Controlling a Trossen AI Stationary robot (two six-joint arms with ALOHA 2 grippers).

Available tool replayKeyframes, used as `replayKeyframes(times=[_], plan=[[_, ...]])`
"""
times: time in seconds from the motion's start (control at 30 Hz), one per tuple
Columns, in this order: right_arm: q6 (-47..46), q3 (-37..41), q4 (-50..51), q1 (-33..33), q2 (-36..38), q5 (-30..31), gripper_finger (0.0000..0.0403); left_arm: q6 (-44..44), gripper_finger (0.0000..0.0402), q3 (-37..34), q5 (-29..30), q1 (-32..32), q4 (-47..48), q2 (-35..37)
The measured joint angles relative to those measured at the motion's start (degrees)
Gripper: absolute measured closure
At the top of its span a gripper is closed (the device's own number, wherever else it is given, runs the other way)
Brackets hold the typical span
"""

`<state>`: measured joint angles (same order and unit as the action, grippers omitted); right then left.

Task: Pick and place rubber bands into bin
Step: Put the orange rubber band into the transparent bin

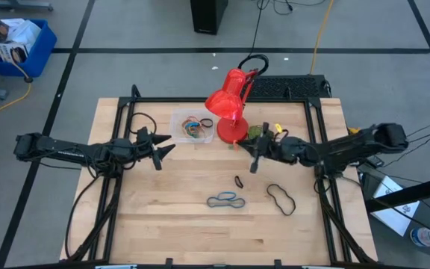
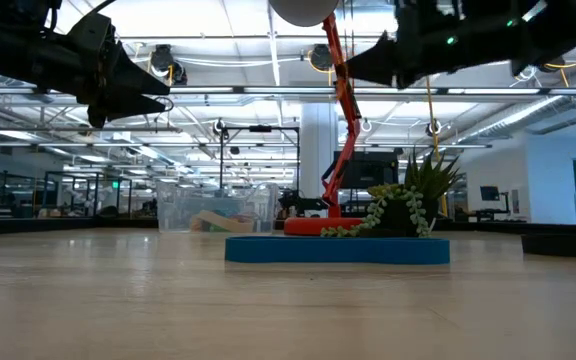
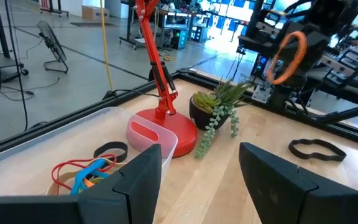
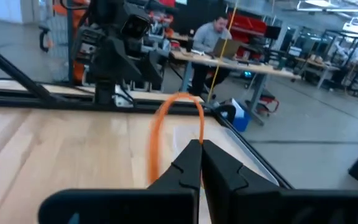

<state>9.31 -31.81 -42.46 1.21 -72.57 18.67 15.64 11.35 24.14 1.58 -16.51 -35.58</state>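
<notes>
From above, we see the clear bin point(image 1: 193, 126) on the wooden counter point(image 1: 163, 217) beside the red lamp point(image 1: 228, 104), holding a tangle of rubber bands point(image 1: 192, 128), while a blue-grey band point(image 1: 225, 199), a small black band point(image 1: 239, 181) and a larger black band point(image 1: 281, 199) lie loose on the boards; the left gripper point(image 1: 166, 145) hangs just beside the bin with its fingers spread apart, and the right gripper point(image 1: 253, 158) hangs near the lamp base. Past the left arm's fingers point(image 3: 139, 180) we make out red, blue, orange and black loops in the bin. From the right wrist, the fingers point(image 4: 191, 163) are pinched together on a thin orange band point(image 4: 178, 127) standing up in a loop; we find no readable writing.
</notes>
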Motion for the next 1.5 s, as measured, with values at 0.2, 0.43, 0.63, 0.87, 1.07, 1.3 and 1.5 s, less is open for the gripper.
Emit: replayKeyframes(times=[0.2, 0.43, 0.63, 0.87, 1.07, 1.3, 1.5], plan=[[-1.49, -0.02, -14.38, -4.93, -9.08, -8.2, 0.0403, -0.02, 0.0178, 0.0, -0.02, 0.0, 0.01, -0.02], [-1.29, -5.88, -17.31, -8.11, -18.59, -11.5, 0.0403, -0.03, 0.0179, 0.0, -0.02, 0.0, 0.0, 0.0], [0.42, -13.42, -15.83, -9.38, -25.64, -12.81, 0.0403, -0.15, 0.0178, 0.0, -0.02, 0.0, 0.02, -0.02], [0.78, -20.49, -14.93, -12.15, -32.76, -12.83, 0.0403, -0.17, 0.0178, 0.0, -0.04, 0.0, 0.13, -0.02], [0.41, -25.73, -10.88, -14.29, -37.02, -12.77, 0.0403, -0.22, 0.0178, 0.0, -0.04, 0.0, 0.25, -0.02], [0.38, -29.91, -6.99, -16.57, -41.65, -12.64, 0.0403, -0.33, 0.0178, 0.0, -0.04, 0.0, 0.63, -0.01], [-1.46, -30.45, -3.96, -18.19, -43.74, -12.43, 0.0403, -0.48, 0.0179, 0.0, -0.06, 0.0, 0.64, 0.0]])
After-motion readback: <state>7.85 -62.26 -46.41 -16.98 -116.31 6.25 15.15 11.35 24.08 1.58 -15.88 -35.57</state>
